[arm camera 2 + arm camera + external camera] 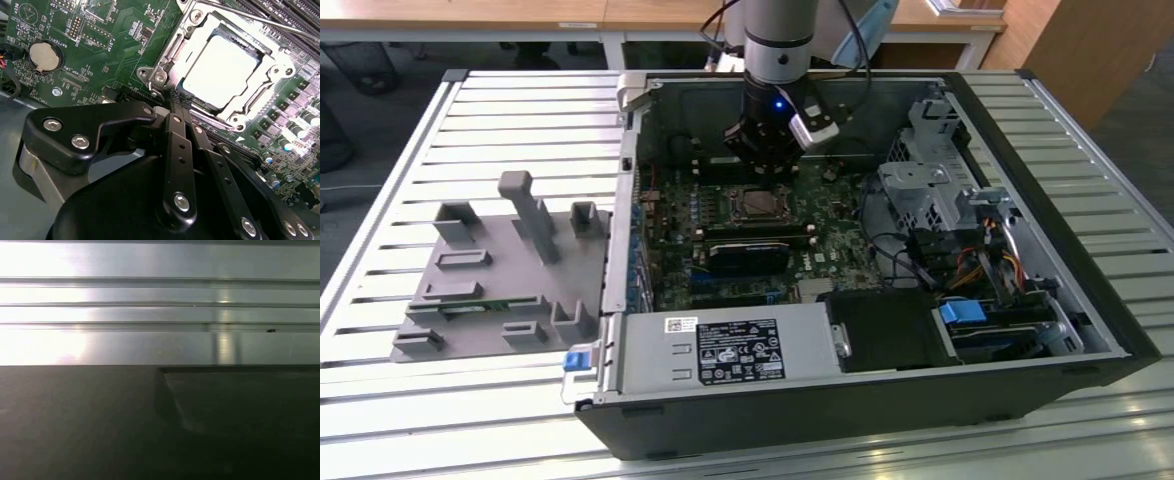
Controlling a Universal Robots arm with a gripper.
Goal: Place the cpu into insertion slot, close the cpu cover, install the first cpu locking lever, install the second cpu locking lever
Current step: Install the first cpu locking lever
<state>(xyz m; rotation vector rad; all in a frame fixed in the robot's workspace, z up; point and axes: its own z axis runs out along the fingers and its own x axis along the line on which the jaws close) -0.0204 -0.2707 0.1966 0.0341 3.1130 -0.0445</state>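
The cpu (220, 70), with its pale silvery top, lies flat in the insertion slot (754, 203) on the green motherboard. The cpu cover (172, 50), a silvery frame, is folded down around it. A thin metal locking lever (245, 17) runs along one side of the socket. My gripper (177, 97) is shut, its two black fingers pressed together with nothing visible between them. Its tips are at the edge of the cover near a corner screw (160, 76). In the exterior view my gripper (761, 165) hangs just behind the socket inside the open computer case.
Case walls (630, 190) surround the board. A drive cage (927, 190) and cables (987, 265) are on the exterior view's right, a power supply (734, 350) in front. A grey parts fixture (494, 270) stands on the slatted table. Near the socket are a coin battery (42, 55) and memory slots (285, 15).
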